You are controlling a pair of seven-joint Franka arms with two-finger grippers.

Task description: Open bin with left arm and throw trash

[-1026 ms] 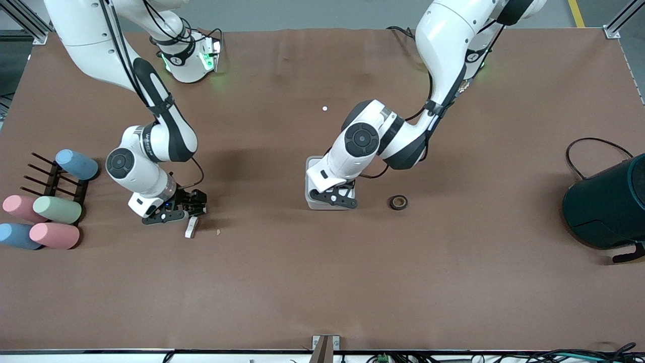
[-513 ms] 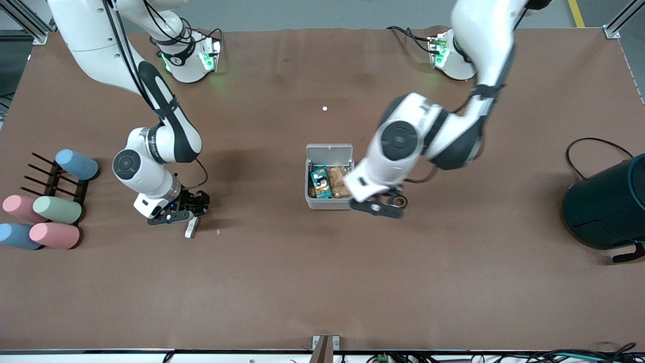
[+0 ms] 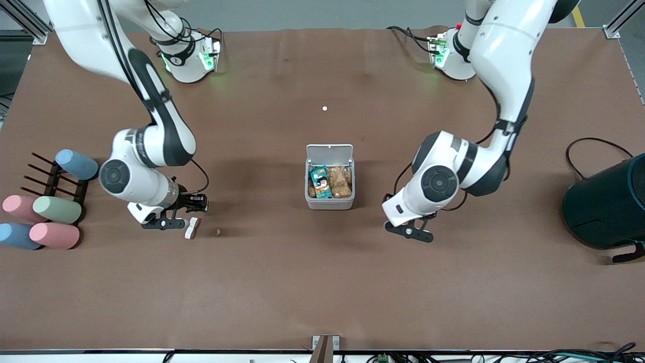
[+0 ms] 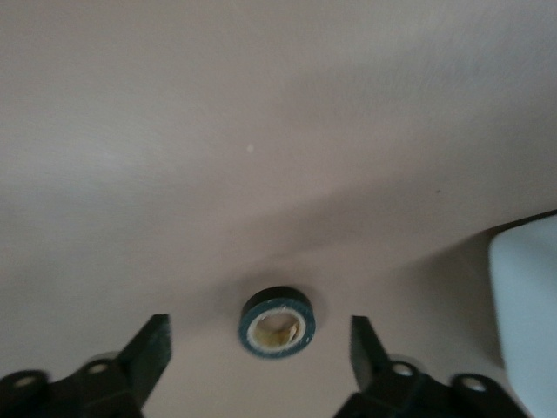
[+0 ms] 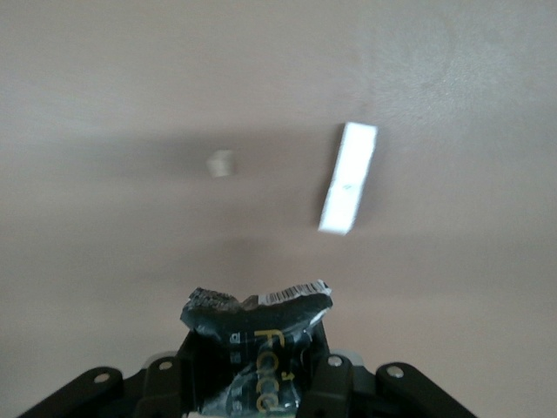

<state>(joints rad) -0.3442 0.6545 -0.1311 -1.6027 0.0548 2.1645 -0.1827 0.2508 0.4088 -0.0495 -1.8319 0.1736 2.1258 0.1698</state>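
Even overhead light falls on the table (image 3: 322,282), with soft shadows under both arms. The front view is sharp; both wrist views look hazy and washed-out.

The left gripper (image 4: 257,348) hangs low over the table with its fingers wide apart. The right gripper (image 5: 257,366) is low too, pinching something black.

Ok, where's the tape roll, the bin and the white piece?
tape roll (image 4: 277,322), left wrist view, brown core.
bin (image 3: 329,203), front view, front wall.
white piece (image 5: 348,178), right wrist view, its middle.
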